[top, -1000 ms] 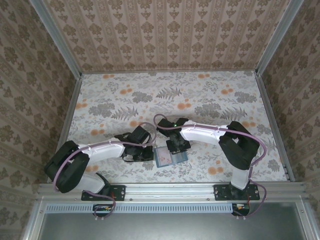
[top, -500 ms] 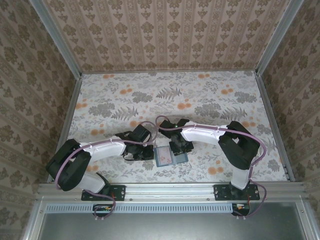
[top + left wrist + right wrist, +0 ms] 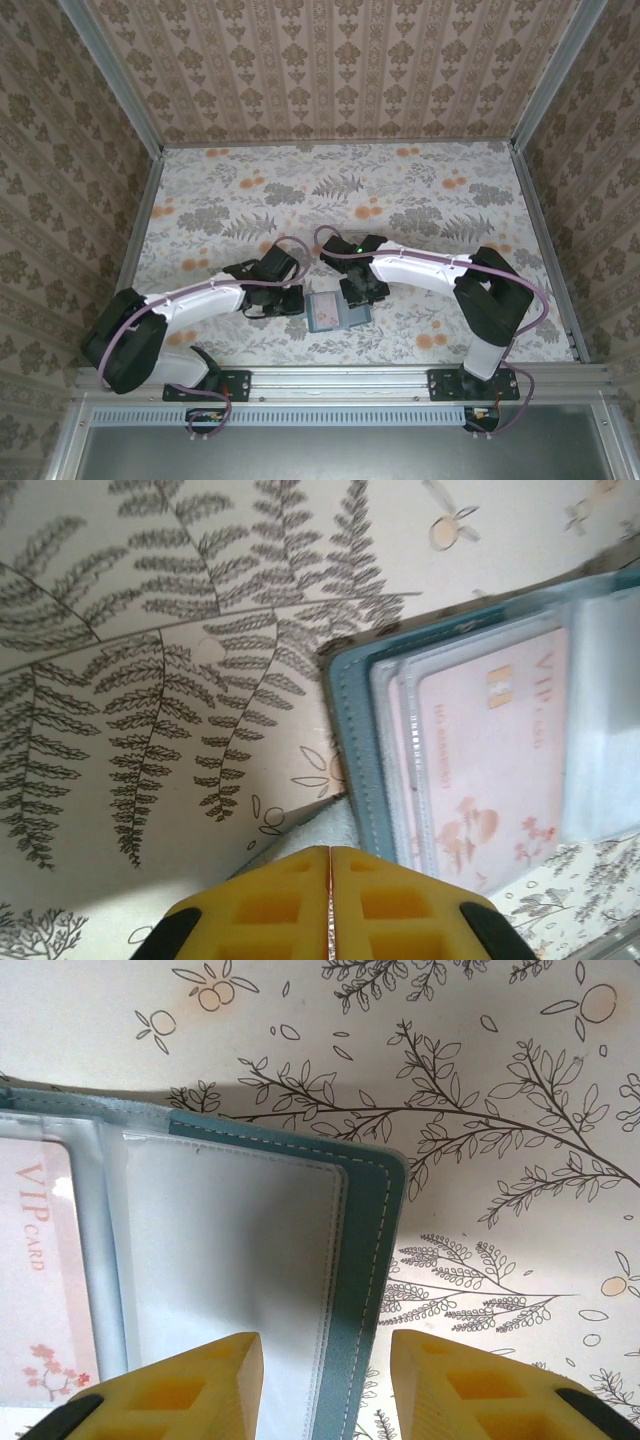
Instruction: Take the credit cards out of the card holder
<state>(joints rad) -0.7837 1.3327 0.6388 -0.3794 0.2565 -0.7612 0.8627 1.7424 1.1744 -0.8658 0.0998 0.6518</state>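
Observation:
The teal card holder (image 3: 335, 314) lies open on the table between both grippers. In the left wrist view its left panel (image 3: 355, 740) holds a pale pink VIP card (image 3: 490, 770) inside a clear pocket. That card's edge also appears in the right wrist view (image 3: 35, 1280). No dark card is visible. My left gripper (image 3: 292, 302) is shut, its yellow tips (image 3: 330, 852) over the holder's grey side tab (image 3: 325, 828). My right gripper (image 3: 358, 292) is open (image 3: 327, 1345), straddling the holder's right border (image 3: 375, 1250), with one finger (image 3: 215, 1375) over the empty clear pocket.
The floral tablecloth (image 3: 400, 200) spreads behind the arms. Patterned walls with metal posts (image 3: 540, 230) close in the left, right and far sides. A metal rail (image 3: 340, 375) runs along the near edge.
The left arm's elbow has swung lower and leftward, and the right arm's elbow has shifted right. Both grippers stay at the holder, which has crept slightly left.

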